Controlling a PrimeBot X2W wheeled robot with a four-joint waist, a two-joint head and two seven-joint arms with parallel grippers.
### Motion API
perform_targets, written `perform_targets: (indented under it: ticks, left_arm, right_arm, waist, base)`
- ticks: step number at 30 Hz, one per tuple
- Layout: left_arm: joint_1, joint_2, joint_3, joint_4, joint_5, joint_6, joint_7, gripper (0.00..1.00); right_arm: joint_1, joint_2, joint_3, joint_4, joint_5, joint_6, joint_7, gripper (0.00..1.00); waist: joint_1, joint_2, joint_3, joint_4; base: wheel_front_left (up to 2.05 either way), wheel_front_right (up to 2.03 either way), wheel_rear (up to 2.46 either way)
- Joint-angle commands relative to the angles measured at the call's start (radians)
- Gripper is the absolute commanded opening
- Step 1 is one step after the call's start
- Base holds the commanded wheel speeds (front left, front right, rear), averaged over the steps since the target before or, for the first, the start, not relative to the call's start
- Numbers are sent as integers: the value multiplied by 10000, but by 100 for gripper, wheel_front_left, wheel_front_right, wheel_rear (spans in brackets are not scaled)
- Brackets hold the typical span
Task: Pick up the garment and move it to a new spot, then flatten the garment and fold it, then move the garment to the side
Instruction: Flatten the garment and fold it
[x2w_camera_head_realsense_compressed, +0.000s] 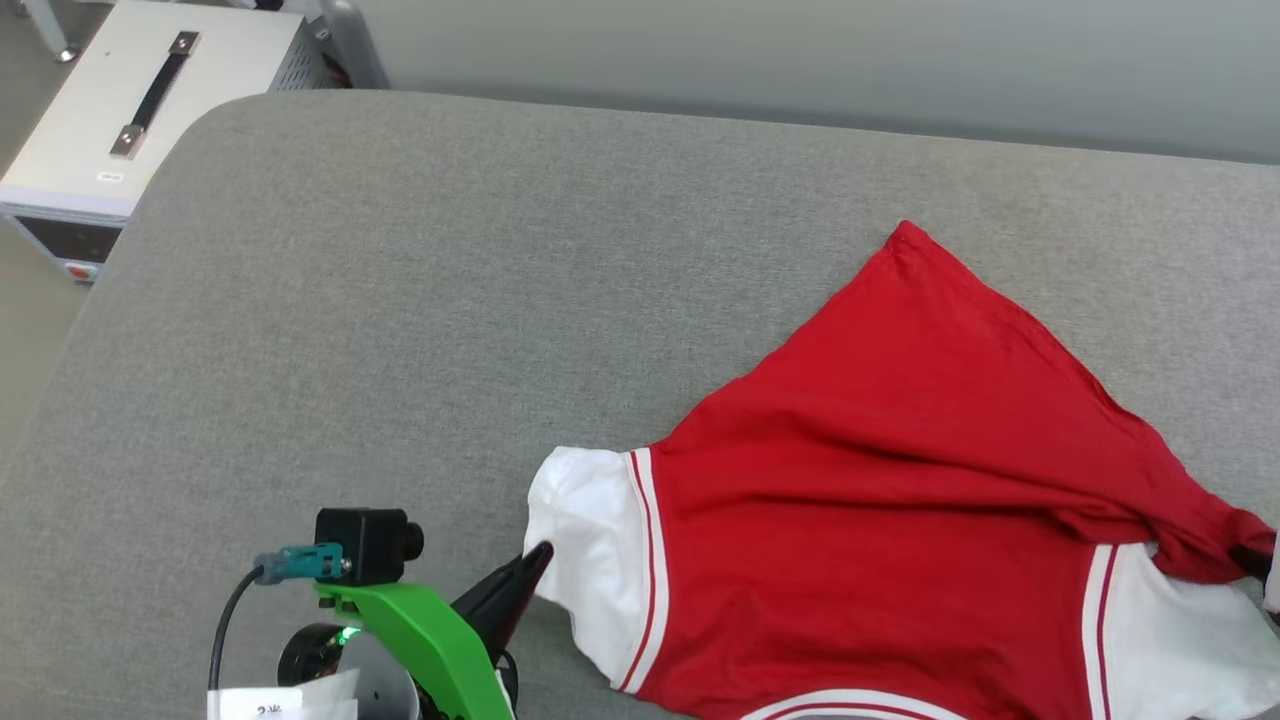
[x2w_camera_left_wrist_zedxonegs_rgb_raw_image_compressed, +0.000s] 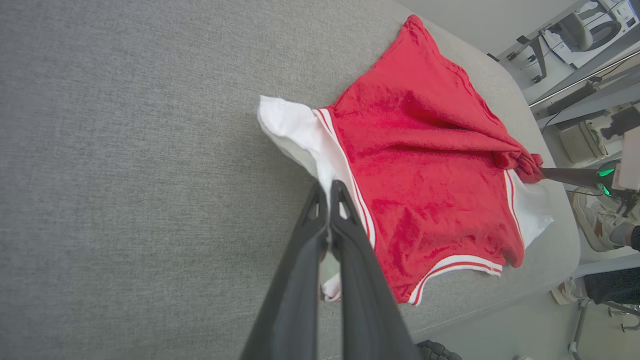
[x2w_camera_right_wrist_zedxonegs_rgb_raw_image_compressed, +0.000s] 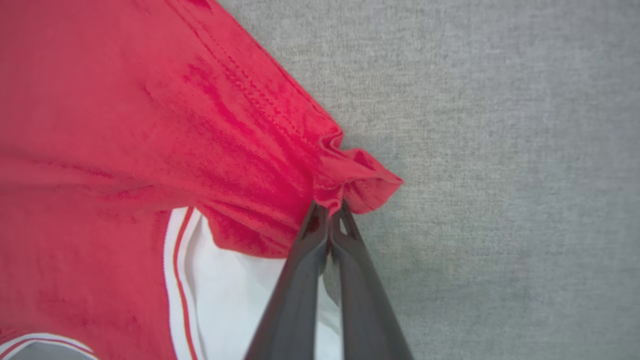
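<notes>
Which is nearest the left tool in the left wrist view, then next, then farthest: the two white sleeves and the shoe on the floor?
1. Near white sleeve, pinched in the left tool.
2. Far white sleeve, across the garment.
3. Pale shoe, on the floor beyond the cushion's edge.

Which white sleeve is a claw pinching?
The left sleeve: the left gripper pinches its white cloth. At the right sleeve, the right gripper holds red fabric.
</notes>
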Motion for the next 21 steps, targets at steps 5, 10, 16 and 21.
perform_targets:
  ticks: [5,10,16,21]
  left_arm:
    - [26,-158,-50,272,141,25,-255,0]
    - [-27,-302,-160,472,210,12,-363,0]
    - [-161,-352,-225,538,198,-59,-347,0]
    - [-152,-222,-215,413,253,-26,-307,0]
  right_arm:
    - [1525,303,-504,-856,36,-11,222,0]
    - [2147,612,-688,-1047,-122,-11,349,0]
    - [2282,800,-644,-1042,-226,-11,380,0]
    - [1818,848,-577,-1403,-149,-11,738,100]
  waist:
    - [1,-1,-491,-529]
    - [1,-1,-503,-560]
    - [1,-1,-439,-567]
    - [1,-1,-398,-567]
  base:
    - [0,0,0]
    - [0,0,0]
    - [0,0,0]
    - [0,0,0]
